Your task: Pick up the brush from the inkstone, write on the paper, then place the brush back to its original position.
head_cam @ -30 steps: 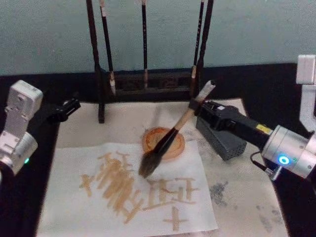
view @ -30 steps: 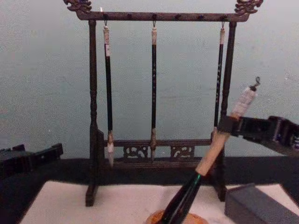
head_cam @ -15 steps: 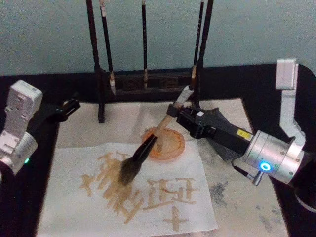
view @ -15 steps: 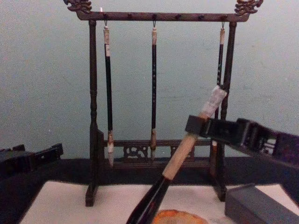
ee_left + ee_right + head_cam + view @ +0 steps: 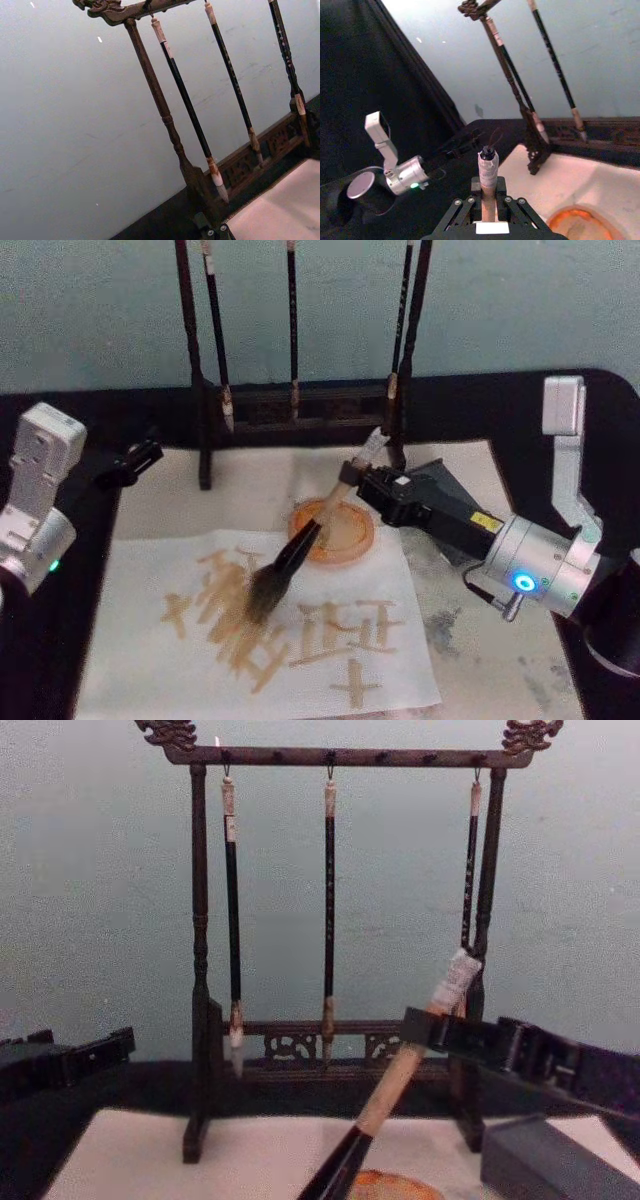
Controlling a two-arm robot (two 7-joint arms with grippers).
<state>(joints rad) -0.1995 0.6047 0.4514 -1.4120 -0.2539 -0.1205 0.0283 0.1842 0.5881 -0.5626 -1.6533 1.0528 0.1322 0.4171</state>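
The brush (image 5: 297, 543) slants down to the left, its tan handle (image 5: 398, 1079) high and its bushy bristles low on the paper (image 5: 150, 670), among tan strokes. My right gripper (image 5: 352, 483) is shut on the upper handle, just below the whitish end (image 5: 488, 166). It hovers behind the inkstone (image 5: 345, 530), a round orange dish at the paper's far edge. In the chest view the right gripper (image 5: 425, 1028) reaches in from the right, before the stand. My left gripper (image 5: 135, 458) is parked off the paper's far left corner, also low at the left (image 5: 75, 1060).
A dark wooden stand (image 5: 205, 430) with thin hanging brushes (image 5: 329, 910) runs along the back. A grey block (image 5: 545, 1162) lies right of the dish, partly under my right arm. A stained pale mat (image 5: 500, 650) extends beyond the paper on the right.
My right gripper has carried the brush left from over the orange dish and lowered it. The bristles now sit among the strokes. The left arm is still.
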